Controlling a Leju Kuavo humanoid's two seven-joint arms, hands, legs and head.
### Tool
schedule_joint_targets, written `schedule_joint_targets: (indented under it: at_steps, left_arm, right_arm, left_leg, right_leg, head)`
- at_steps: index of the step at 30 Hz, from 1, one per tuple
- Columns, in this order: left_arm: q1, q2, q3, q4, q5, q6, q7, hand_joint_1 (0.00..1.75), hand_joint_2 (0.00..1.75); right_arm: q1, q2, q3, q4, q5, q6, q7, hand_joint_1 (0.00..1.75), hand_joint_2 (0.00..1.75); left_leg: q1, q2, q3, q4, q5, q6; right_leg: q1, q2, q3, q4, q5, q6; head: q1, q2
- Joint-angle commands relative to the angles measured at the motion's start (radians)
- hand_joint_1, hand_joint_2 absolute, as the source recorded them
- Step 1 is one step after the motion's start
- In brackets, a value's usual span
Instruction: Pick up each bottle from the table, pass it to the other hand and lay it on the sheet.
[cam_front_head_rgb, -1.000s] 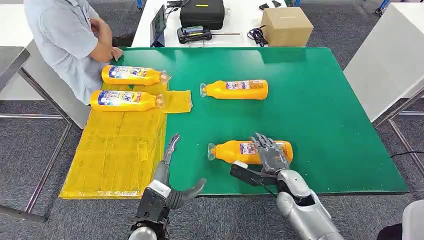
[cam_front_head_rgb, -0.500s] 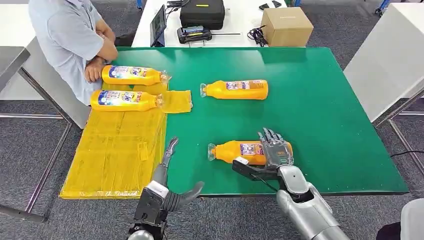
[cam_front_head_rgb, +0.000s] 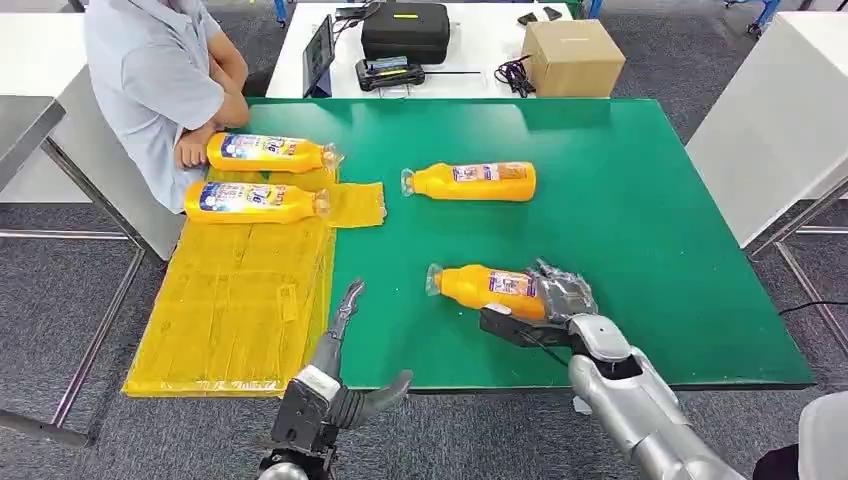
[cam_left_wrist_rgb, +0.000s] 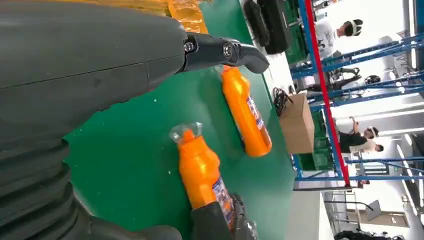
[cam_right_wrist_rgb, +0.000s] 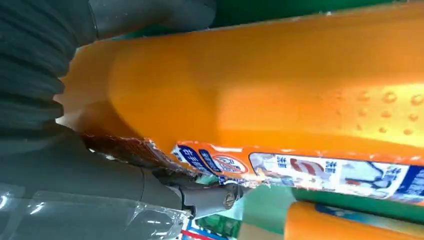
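An orange bottle (cam_front_head_rgb: 482, 285) with a blue-and-white label lies slanted near the table's front edge, cap to the left. My right hand (cam_front_head_rgb: 560, 303) grips its base end; up close the bottle (cam_right_wrist_rgb: 280, 90) sits against the palm, with the fingers (cam_right_wrist_rgb: 200, 195) wrapped under the label. My left hand (cam_front_head_rgb: 340, 350) is open at the front edge, beside the yellow sheet (cam_front_head_rgb: 235, 300), holding nothing. A second bottle (cam_front_head_rgb: 470, 180) lies mid-table. Two more bottles (cam_front_head_rgb: 262, 152) (cam_front_head_rgb: 250, 201) lie on the sheet's far end. The left wrist view shows the held bottle (cam_left_wrist_rgb: 200, 170) and the mid-table one (cam_left_wrist_rgb: 247, 115).
A person (cam_front_head_rgb: 160, 80) stands at the table's far left corner with arms folded, one hand near the farthest bottle. Behind the green table (cam_front_head_rgb: 650, 220) is a white table with a cardboard box (cam_front_head_rgb: 573, 55), a black case (cam_front_head_rgb: 404, 28) and cables.
My right hand has closed around the near bottle and shifted it, so it now lies slanted with its cap farther from me. The person has drawn their arms in. My left hand has barely moved.
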Motion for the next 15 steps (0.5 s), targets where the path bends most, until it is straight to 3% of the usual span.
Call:
schedule_joint_targets:
  at_steps: [1, 4, 5, 10, 11, 13, 15]
  left_arm:
    - [-0.036, 0.02, -0.028, 0.077, 0.012, -0.017, -0.005, 0.0, 1.75]
    - [-0.04, 0.019, -0.028, 0.078, 0.015, -0.021, -0.008, 0.0, 1.75]
    - [-0.047, 0.02, -0.03, 0.084, 0.021, -0.03, -0.015, 0.0, 1.75]
    - [-0.075, -0.007, -0.006, 0.128, 0.098, -0.043, -0.067, 0.0, 1.75]
    - [-0.081, -0.027, 0.02, 0.143, 0.183, -0.049, -0.086, 0.0, 1.75]
    - [-0.088, -0.038, 0.031, 0.152, 0.228, -0.057, -0.088, 0.0, 1.75]
    - [-0.104, -0.064, 0.082, 0.198, 0.448, -0.116, -0.054, 0.0, 1.75]
  right_arm:
    - [-0.003, -0.026, 0.042, 0.177, -0.037, 0.019, -0.036, 1.75, 1.75]
    - [0.012, -0.027, 0.019, 0.143, -0.101, 0.032, -0.086, 1.75, 1.75]
    - [0.025, -0.026, -0.015, 0.124, -0.19, 0.081, -0.153, 1.75, 1.75]
    - [0.085, -0.048, -0.075, 0.019, -0.436, 0.176, -0.28, 1.75, 1.75]
    - [0.097, -0.042, -0.086, -0.016, -0.535, 0.213, -0.327, 1.75, 1.75]
    - [0.103, -0.035, -0.079, -0.043, -0.574, 0.228, -0.334, 1.75, 1.75]
    - [0.081, -0.008, -0.064, -0.079, -0.664, 0.261, -0.36, 1.75, 1.75]
  left_leg:
    - [0.001, -0.003, 0.004, -0.002, 0.001, -0.001]
    - [0.001, -0.003, 0.005, -0.001, 0.0, -0.001]
    - [0.002, -0.003, 0.005, -0.002, 0.0, -0.001]
    - [0.002, -0.002, 0.006, -0.001, 0.0, -0.002]
    - [0.002, -0.004, 0.007, -0.001, 0.0, -0.001]
    - [0.002, -0.002, 0.007, -0.001, -0.001, -0.001]
    - [0.003, 0.002, 0.007, -0.001, -0.002, -0.002]
  right_leg:
    - [0.002, -0.003, 0.006, -0.003, 0.0, -0.002]
    - [0.002, -0.003, 0.007, -0.003, 0.0, -0.002]
    - [0.002, -0.004, 0.007, -0.003, 0.0, -0.003]
    - [0.002, -0.003, 0.007, -0.003, 0.0, -0.002]
    - [0.002, -0.005, 0.009, -0.003, 0.0, -0.002]
    - [0.003, -0.003, 0.008, -0.003, 0.0, -0.002]
    - [0.003, 0.0, 0.007, -0.003, 0.001, -0.003]
  head:
    - [0.0, 0.0]
    - [0.0, 0.0]
    - [0.0, 0.0]
    - [-0.001, 0.0]
    - [0.0, 0.0]
    - [0.001, 0.0]
    - [0.0, 0.0]
